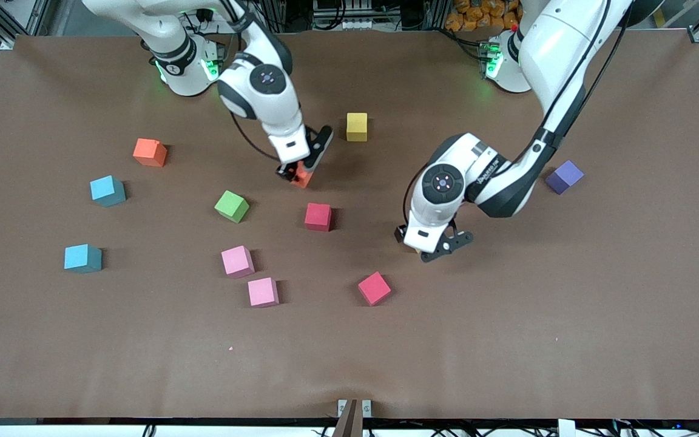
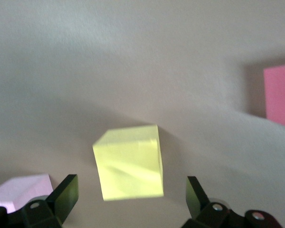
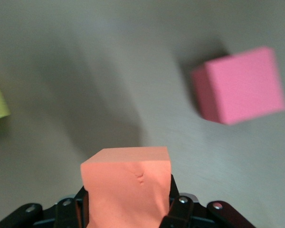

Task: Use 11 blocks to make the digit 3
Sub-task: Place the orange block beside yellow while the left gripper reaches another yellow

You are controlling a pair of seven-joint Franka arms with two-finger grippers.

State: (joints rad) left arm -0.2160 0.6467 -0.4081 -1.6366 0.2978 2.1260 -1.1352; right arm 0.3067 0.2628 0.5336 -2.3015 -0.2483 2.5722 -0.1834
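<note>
Right gripper (image 1: pixel 298 174) clamped an orange block (image 3: pixel 127 183) above the table (image 1: pixel 507 340); left gripper (image 2: pixel 128 194) hung spread over a yellow block (image 2: pixel 129 164)

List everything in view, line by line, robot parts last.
table: one, brown, under everything
orange block: one, toward the right arm's end
light-blue blocks: two, nearer the camera than the orange block
green block: one, mid-table
red blocks: two, mid-table
pink blocks: two, close together, nearer the camera than the green block
yellow block: one, near the bases
second yellow block: one, under the left gripper
purple block: one, toward the left arm's end
salmon-orange block: one, held
right gripper: shut on the salmon-orange block
left gripper: open, over the second yellow block
</note>
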